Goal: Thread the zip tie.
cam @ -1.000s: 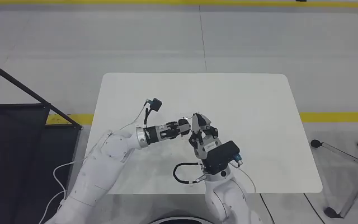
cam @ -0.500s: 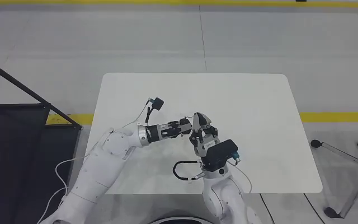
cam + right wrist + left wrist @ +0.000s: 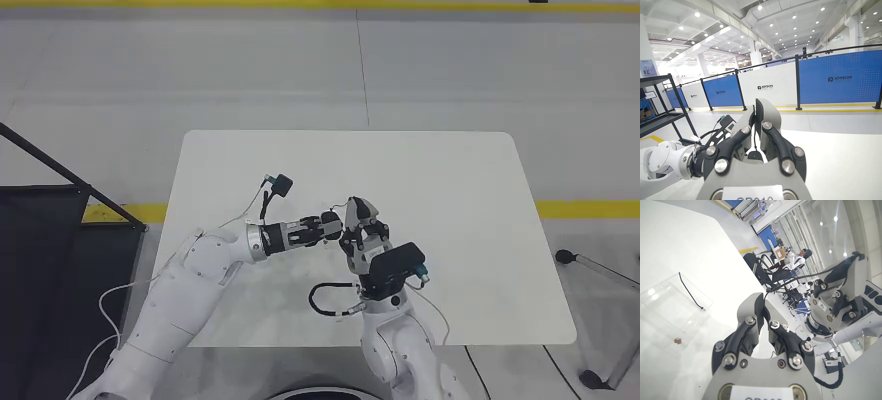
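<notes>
My left gripper [image 3: 762, 303]: fingers clamped tight on the black zip tie [image 3: 768, 290] just under its head, which pokes out past the fingertips. From the head the strap runs across to my right gripper [image 3: 755, 106]. Those fingers are pressed together on the strap too, and a length of it hangs out below the pads toward the gripper base. The tie is up in the air, strung between the two, off the table [image 3: 470, 180].

From above, the two grippers are almost touching. The left points sideways into the right, which points away from me.

Edges and room: both grippers sit about mid-table, slightly to my left, well in from all four edges. Broad white top lies to the right and toward the far edge.

Beyond my left fingers and apart from them, a clear tray [image 3: 651, 306] lies flat on the table, well in from the rounded table corner. A second zip tie [image 3: 689, 290], also black, lies in it, tail up against one wall and head down on the tray floor. A brown scrap [image 3: 677, 341] sits by the tray's near corner; I cannot tell if it is inside.

Writing:
- White label on each gripper base, print cut off by the frame edge.
- Small white tag [image 3: 823, 305] with one character on the right gripper's body.
- Off the table: a black shelf [image 3: 662, 117], a yellow floor line [image 3: 810, 108], then blue and white barrier panels [image 3: 836, 85] with printed logos.
</notes>
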Robot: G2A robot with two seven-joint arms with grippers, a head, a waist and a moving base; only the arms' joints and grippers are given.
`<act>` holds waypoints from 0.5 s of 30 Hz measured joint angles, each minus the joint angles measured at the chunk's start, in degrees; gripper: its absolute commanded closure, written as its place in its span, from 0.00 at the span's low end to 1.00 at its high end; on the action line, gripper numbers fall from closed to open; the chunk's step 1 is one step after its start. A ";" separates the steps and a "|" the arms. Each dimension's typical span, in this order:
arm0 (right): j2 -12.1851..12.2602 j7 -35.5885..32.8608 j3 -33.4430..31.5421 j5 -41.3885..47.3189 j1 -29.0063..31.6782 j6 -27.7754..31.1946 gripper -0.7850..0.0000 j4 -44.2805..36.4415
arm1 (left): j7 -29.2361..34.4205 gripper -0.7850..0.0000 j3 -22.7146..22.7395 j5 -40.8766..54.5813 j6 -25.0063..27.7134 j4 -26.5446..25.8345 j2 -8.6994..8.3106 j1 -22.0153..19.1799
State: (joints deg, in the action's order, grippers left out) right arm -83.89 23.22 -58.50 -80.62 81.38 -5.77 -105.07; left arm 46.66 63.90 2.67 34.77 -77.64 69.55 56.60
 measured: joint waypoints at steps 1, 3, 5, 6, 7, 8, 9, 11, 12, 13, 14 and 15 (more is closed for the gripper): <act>-0.02 0.00 -0.03 0.08 -0.04 0.01 1.00 0.03 | 0.00 1.00 0.00 0.00 0.00 0.00 0.00 0.00; -0.06 0.03 -0.07 0.18 -0.12 0.03 1.00 0.13 | 0.00 1.00 0.00 0.00 0.00 0.00 0.00 0.00; -0.10 0.03 -0.08 0.35 -0.17 0.08 1.00 0.20 | 0.00 1.00 0.00 0.00 0.00 0.00 0.00 0.00; -0.13 0.00 -0.09 0.47 -0.22 0.14 1.00 0.25 | 0.00 1.00 0.00 0.00 0.00 0.00 0.00 0.00; -0.15 -0.07 -0.10 0.51 -0.26 0.18 1.00 0.30 | 0.00 1.00 0.00 0.00 0.00 0.00 0.00 0.00; -0.16 -0.14 -0.12 0.51 -0.32 0.23 1.00 0.35 | 0.00 1.00 0.00 0.00 0.00 0.00 0.00 0.00; -0.18 -0.24 -0.13 0.51 -0.37 0.26 1.00 0.41 | 0.00 1.00 0.00 0.00 0.00 0.00 0.00 0.00; -0.21 -0.34 -0.14 0.54 -0.42 0.28 1.00 0.45 | 0.00 1.00 0.00 0.00 0.00 0.00 0.00 0.00; -0.24 -0.36 -0.14 0.57 -0.43 0.28 1.00 0.47 | 0.00 1.00 0.00 0.00 0.00 0.00 0.00 0.00; -0.26 -0.34 -0.14 0.60 -0.44 0.27 1.00 0.48 | 0.00 1.00 0.00 0.00 0.00 0.00 0.00 0.00; -0.28 -0.32 -0.13 0.63 -0.44 0.25 1.00 0.50 | 0.00 1.00 0.00 0.00 0.00 0.00 0.00 0.00; -0.30 -0.28 -0.12 0.63 -0.46 0.24 1.00 0.53 | 0.00 1.00 0.00 0.00 0.00 0.00 0.00 0.00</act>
State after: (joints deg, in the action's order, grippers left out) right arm -84.19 22.94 -58.62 -79.99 80.93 -5.54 -104.54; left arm 46.66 63.90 2.67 34.77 -77.64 69.55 56.60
